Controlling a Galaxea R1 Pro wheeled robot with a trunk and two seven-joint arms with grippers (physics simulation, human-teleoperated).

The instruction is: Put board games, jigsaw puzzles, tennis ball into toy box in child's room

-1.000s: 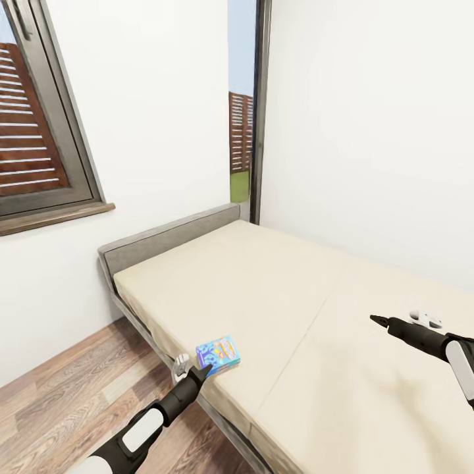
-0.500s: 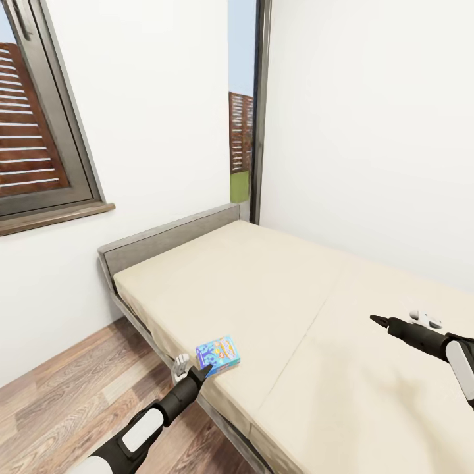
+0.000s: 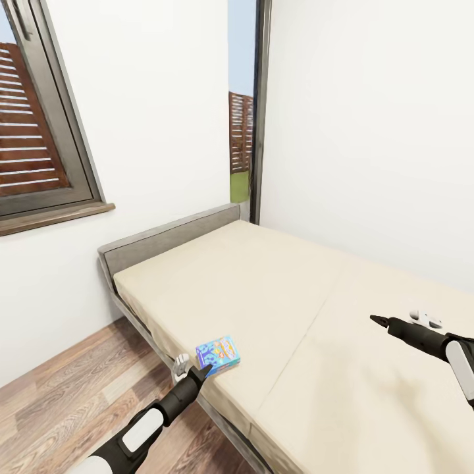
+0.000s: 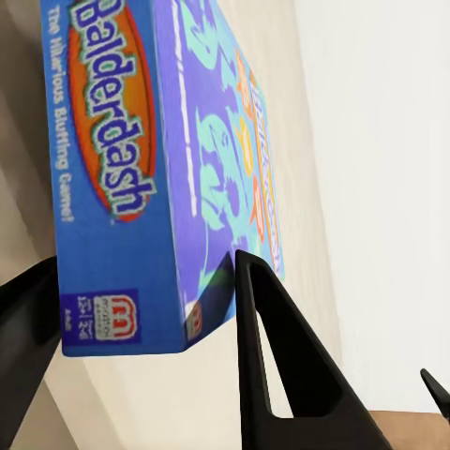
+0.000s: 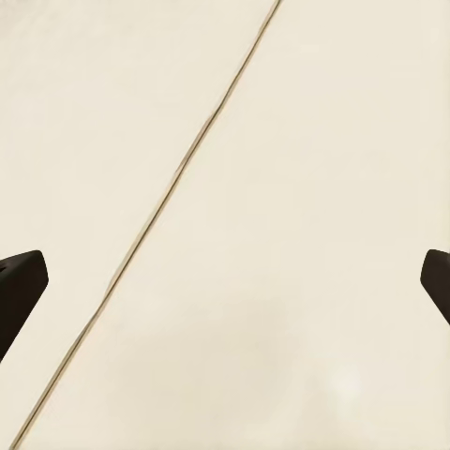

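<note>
A blue board game [image 3: 218, 354], lettered "Balderdash" [image 4: 103, 159], lies flat at the near edge of the bed [image 3: 276, 289], close to the headboard end. My left gripper [image 3: 201, 372] reaches it from the floor side. In the left wrist view its two black fingers [image 4: 267, 356] stand on either side of the box's thin end, touching it, so the left gripper [image 4: 141, 267] is shut on the box. My right gripper [image 3: 375, 320] hovers over the bare beige mattress further right. The right wrist view shows that gripper [image 5: 225, 281] wide open with nothing between its fingers.
The grey headboard [image 3: 164, 240] stands against a white wall to the right of a dark-framed window [image 3: 39, 131]. A tall narrow window [image 3: 243, 112] fills the corner. Wood-plank floor [image 3: 66, 395] runs along the bed's near side.
</note>
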